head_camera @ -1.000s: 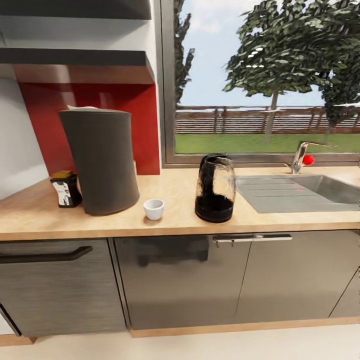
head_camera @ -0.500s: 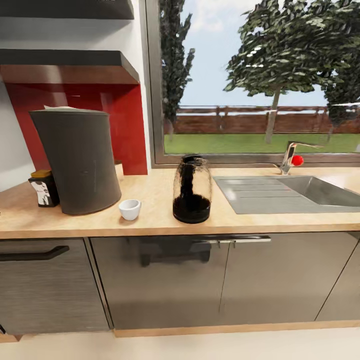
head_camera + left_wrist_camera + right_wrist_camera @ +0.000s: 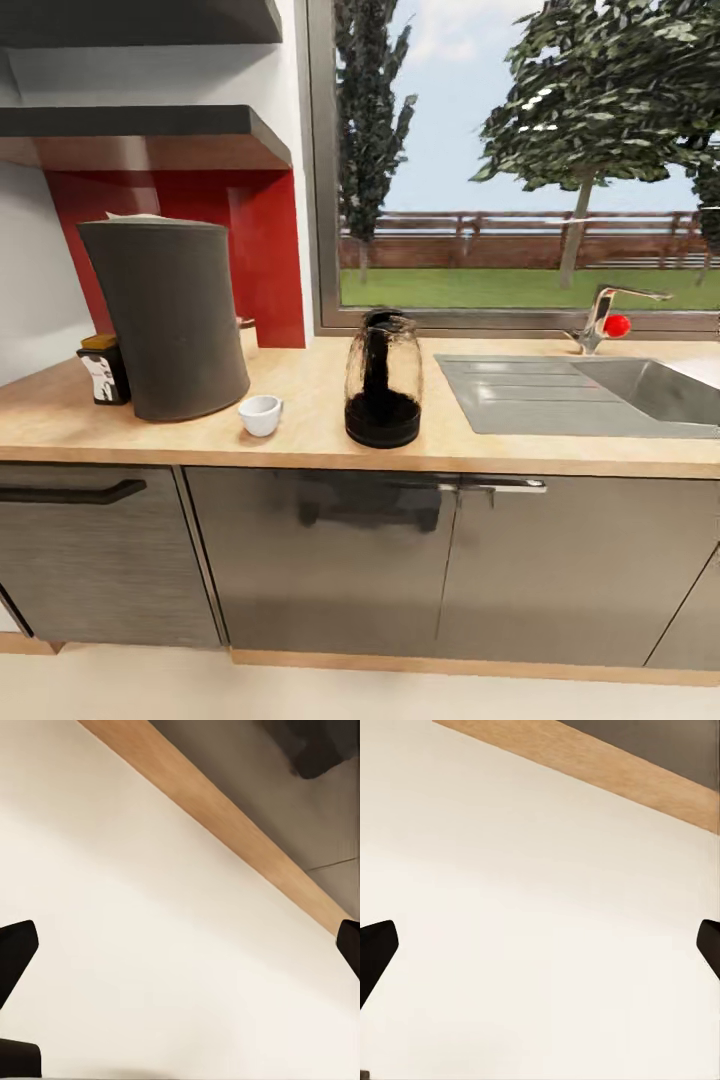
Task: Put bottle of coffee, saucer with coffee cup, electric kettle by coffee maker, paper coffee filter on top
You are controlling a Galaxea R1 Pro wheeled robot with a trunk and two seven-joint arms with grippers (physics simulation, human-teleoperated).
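Observation:
On the kitchen countertop the dark-grey coffee maker stands at the left, with the white paper coffee filter showing at its top rim. The small bottle of coffee stands close on its left. The white coffee cup rests on the worktop just right of the coffee maker, and the glass electric kettle is further right. The saucer is out of view. The kitchen shelf hangs above, bare. My left gripper and right gripper are open, hanging over the cream floor.
A steel sink with a red-knobbed faucet lies at the counter's right, under a large window. Grey cabinet fronts with a black handle run below. A wooden plinth strip edges the floor.
The whole head picture has shifted sideways and slightly upward, so the camera moved. The things on the counter keep their places relative to each other.

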